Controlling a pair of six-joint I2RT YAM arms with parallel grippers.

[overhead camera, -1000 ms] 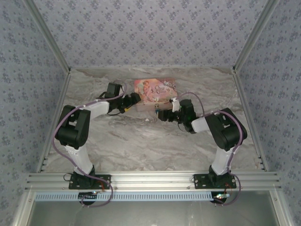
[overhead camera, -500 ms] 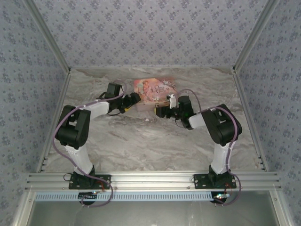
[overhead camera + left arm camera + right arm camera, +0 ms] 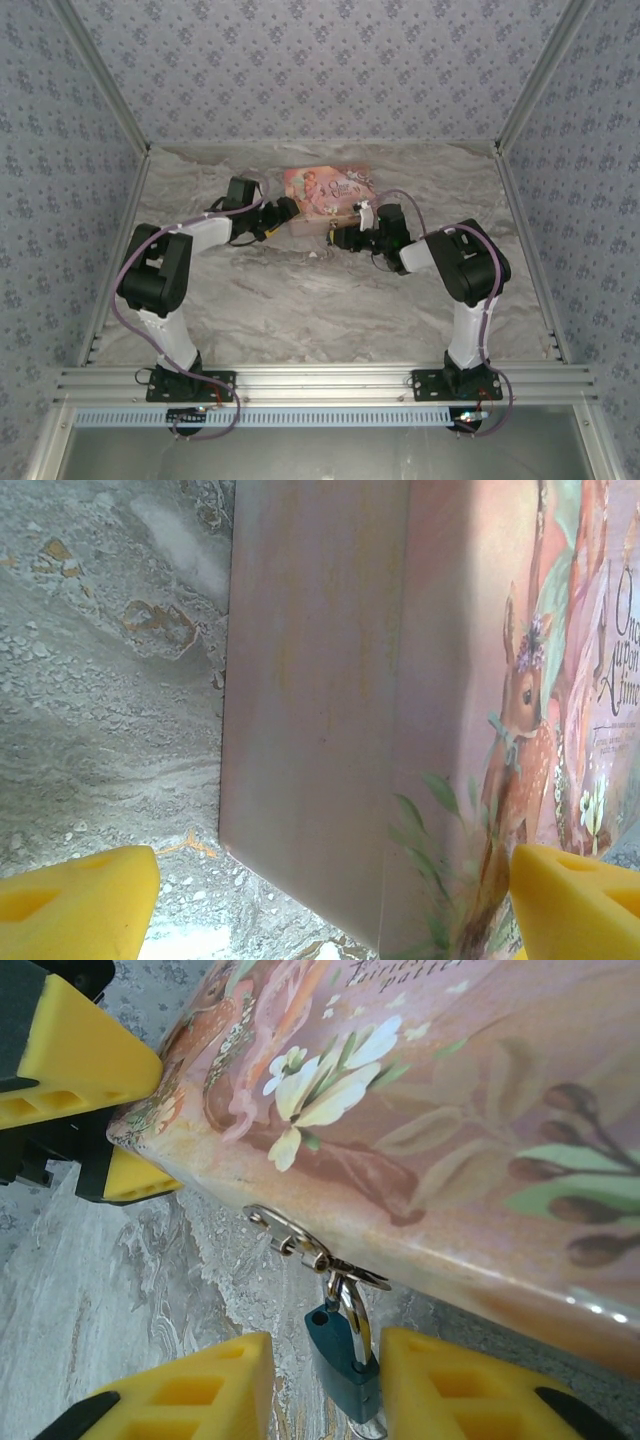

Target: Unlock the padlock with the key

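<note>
The padlock (image 3: pixel 345 1360) is a small dark teal lock hanging by its silver shackle from a metal hasp (image 3: pixel 300 1245) on the front edge of the pink picture box (image 3: pixel 450 1110). My right gripper (image 3: pixel 327 1342) is open with the padlock between its yellow fingers; the right finger touches the lock, the left one stands apart. A silvery bit pokes out under the lock; I cannot tell if it is the key. My left gripper (image 3: pixel 333 855) is open, straddling the box's left corner (image 3: pixel 320 730). From above, both grippers (image 3: pixel 288 213) (image 3: pixel 340 238) meet at the box (image 3: pixel 330 190).
Marble-patterned tabletop (image 3: pixel 300 300) stretches toward the arm bases. Patterned walls close the back and both sides. The box lies near the back wall, and the left gripper's fingers (image 3: pixel 80 1050) sit close beside the right gripper's working space.
My right gripper has slid left and toward the box, bringing its fingers around the padlock, with the right elbow swinging in. The left arm and box have stayed put.
</note>
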